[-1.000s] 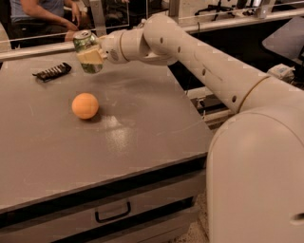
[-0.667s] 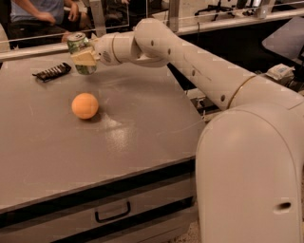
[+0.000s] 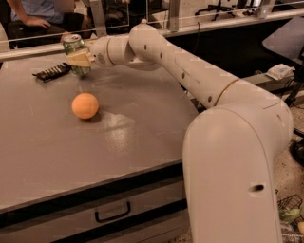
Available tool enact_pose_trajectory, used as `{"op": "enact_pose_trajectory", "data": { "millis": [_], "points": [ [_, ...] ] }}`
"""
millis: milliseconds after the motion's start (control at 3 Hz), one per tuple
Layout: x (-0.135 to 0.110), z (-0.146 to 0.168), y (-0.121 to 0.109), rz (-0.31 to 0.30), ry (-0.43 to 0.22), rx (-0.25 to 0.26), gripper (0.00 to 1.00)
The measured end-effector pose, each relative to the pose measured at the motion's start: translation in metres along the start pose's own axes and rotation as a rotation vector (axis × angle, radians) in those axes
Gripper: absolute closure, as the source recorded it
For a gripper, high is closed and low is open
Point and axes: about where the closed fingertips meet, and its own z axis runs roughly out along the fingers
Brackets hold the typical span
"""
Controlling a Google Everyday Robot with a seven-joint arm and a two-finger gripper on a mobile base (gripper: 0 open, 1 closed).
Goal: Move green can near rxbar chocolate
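The green can (image 3: 73, 47) is upright at the far left of the grey table (image 3: 95, 142), its silver top showing. My gripper (image 3: 79, 59) is opening around the can, with tan fingers (image 3: 81, 58) across its body. The can's base is at or just above the table surface; I cannot tell which. The rxbar chocolate (image 3: 51, 72) lies flat on the table just left of the can, a dark oblong wrapper close to the can's base.
An orange ball (image 3: 85, 105) sits on the table in front of the can. A rail (image 3: 190, 26) runs along the table's far edge, with a person (image 3: 33, 12) behind it. My white arm (image 3: 190, 71) spans the table's right side.
My gripper has carried the green can leftward and a little lower, closer to the rxbar chocolate. The orange ball and the bar have not moved.
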Motion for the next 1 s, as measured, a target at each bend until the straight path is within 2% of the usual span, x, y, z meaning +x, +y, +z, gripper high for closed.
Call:
{"op": "enact_pose_trajectory", "data": {
  "millis": [667,1000],
  "points": [
    [-0.0003,0.0175,-0.0001,0.007,-0.008,-0.019,0.15],
    [-0.0015,0.0174,-0.0014,-0.004,0.001,-0.022,0.0]
  ]
}}
